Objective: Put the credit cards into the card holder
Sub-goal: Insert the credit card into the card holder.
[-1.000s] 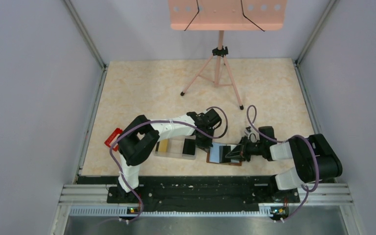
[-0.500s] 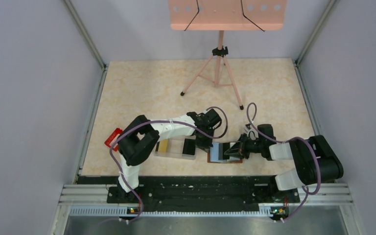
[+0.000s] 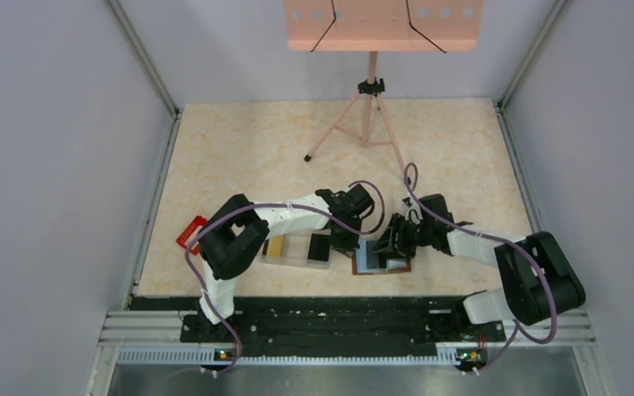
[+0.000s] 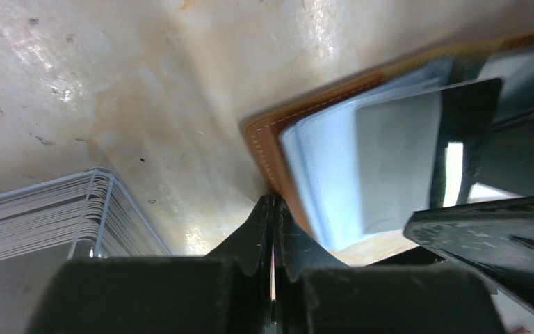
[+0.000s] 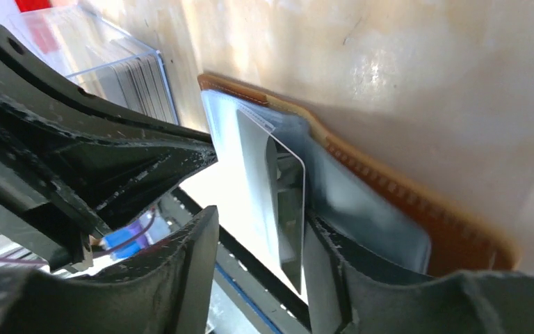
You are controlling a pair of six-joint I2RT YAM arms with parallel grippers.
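Observation:
The brown card holder (image 3: pixel 377 263) lies unfolded on the table, its pale blue-grey inside (image 4: pixel 327 167) facing up. My left gripper (image 4: pixel 273 202) is shut, and its tips touch the holder's brown stitched edge (image 4: pixel 264 139). My right gripper (image 5: pixel 261 219) stands open over the holder. A glossy black credit card (image 5: pixel 285 209) sits partly inside a clear pocket, leaning by one finger (image 5: pixel 323 257) with a gap to the other. From above, both grippers, left (image 3: pixel 348 244) and right (image 3: pixel 390 245), meet at the holder. More credit cards, one yellow (image 3: pixel 274 246) and one black (image 3: pixel 319 247), lie in the tray.
A clear plastic tray (image 3: pixel 297 257) sits just left of the holder, with stacked cards showing edge-on (image 4: pixel 35 223). A red object (image 3: pixel 190 233) lies at the table's left edge. A pink tripod (image 3: pixel 369 124) stands at the back under a pink board. Grey walls enclose the table.
My right gripper has opened and let go of the black card, and its arm has turned and shifted slightly back over the holder. The left gripper has stayed put.

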